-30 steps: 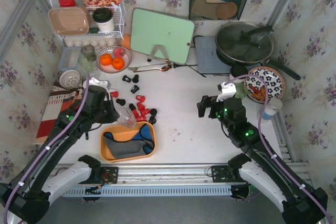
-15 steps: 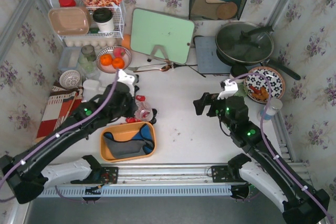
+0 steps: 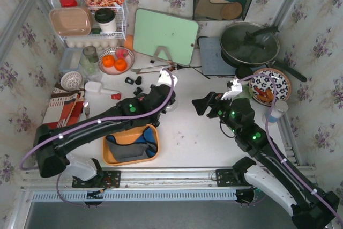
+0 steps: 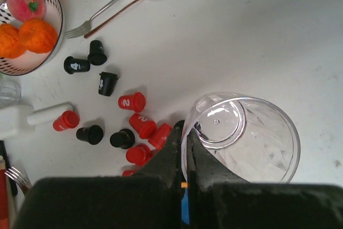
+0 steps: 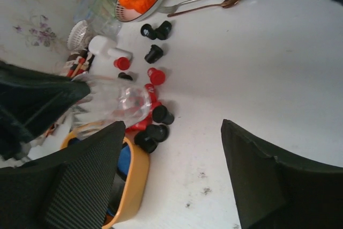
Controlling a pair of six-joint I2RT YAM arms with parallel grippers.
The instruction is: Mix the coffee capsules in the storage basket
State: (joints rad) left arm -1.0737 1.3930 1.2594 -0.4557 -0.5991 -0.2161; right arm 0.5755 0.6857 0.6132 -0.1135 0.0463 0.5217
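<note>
Red and black coffee capsules (image 4: pixel 132 102) lie loose on the white table, left of the cup; several also show in the top view (image 3: pixel 138 90) and the right wrist view (image 5: pixel 162 115). The orange storage basket (image 3: pixel 105 148) sits at the near left and holds a blue and grey cloth; its rim shows in the right wrist view (image 5: pixel 134 175). My left gripper (image 4: pixel 186 143) is shut on the rim of a clear plastic cup (image 4: pixel 252 138), held above the table right of the capsules (image 3: pixel 170 104). My right gripper (image 3: pixel 206 105) is open and empty, right of the cup (image 5: pixel 115 100).
A bowl of oranges (image 3: pixel 115 61), a fork and spoon (image 3: pixel 155 69) and a green cutting board (image 3: pixel 165 36) lie behind the capsules. A lidded pan (image 3: pixel 249 44) and a patterned plate (image 3: pixel 270 85) are at the right. A white scoop (image 3: pixel 99 88) lies left.
My left arm has swung right with the clear cup, from just behind the basket to the table's middle. My right gripper has edged slightly left.
</note>
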